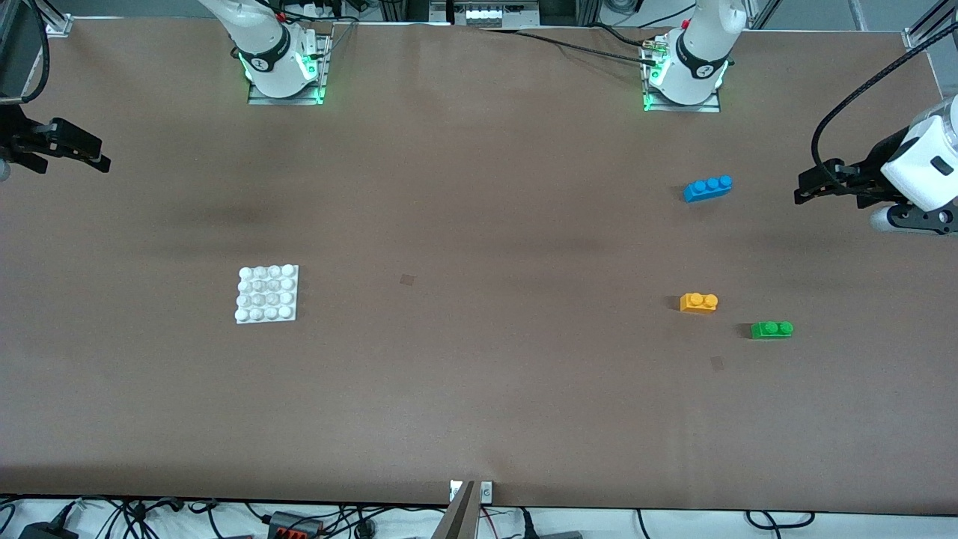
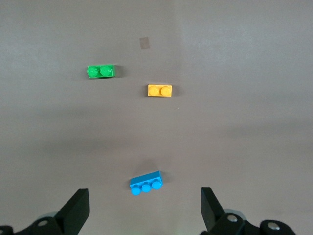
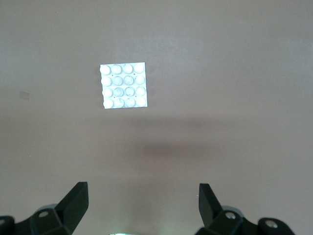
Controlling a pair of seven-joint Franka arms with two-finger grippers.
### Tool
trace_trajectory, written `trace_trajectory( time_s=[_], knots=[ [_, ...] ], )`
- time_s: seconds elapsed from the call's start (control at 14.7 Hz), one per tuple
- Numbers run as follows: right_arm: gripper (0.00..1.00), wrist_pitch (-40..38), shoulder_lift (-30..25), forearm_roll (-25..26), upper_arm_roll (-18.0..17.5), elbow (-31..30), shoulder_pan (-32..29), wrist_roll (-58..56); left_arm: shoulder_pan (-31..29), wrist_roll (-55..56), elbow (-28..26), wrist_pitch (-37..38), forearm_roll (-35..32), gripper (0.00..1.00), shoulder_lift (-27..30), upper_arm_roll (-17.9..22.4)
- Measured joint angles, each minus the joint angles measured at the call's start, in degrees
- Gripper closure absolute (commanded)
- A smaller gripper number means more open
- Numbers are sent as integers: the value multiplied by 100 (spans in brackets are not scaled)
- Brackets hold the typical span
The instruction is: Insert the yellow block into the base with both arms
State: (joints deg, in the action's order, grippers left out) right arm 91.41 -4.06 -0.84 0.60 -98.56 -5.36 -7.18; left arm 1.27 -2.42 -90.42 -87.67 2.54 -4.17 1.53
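Right gripper [image 1: 90, 156] up over table edge at right arm's end, fingers spread, holding nothing. Flat white square studded plastic base [image 1: 267, 293] on table, alone. Small orange-yellow two-stud plastic block [image 1: 698, 302] just beside green two-stud brick [image 1: 772, 329], blue three-stud brick [image 1: 707, 188] farther from camera. Left gripper [image 1: 812, 189] up over its end, fingers spread, holding nothing. Nothing started, looks like. Next: left gripper go down over yellow block, pinch it.
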Motion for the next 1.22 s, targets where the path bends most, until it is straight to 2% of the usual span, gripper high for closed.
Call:
trace_trajectory(
  time_s=[0.88, 1.22],
  knots=[
    [0, 3, 90, -1, -29, 31, 11, -4, -1, 0, 0, 0, 0, 0, 0, 0],
    [0, -349, 610, -2, -60, 44, 67, -4, -2, 0, 0, 0, 0, 0, 0, 0]
  ],
)
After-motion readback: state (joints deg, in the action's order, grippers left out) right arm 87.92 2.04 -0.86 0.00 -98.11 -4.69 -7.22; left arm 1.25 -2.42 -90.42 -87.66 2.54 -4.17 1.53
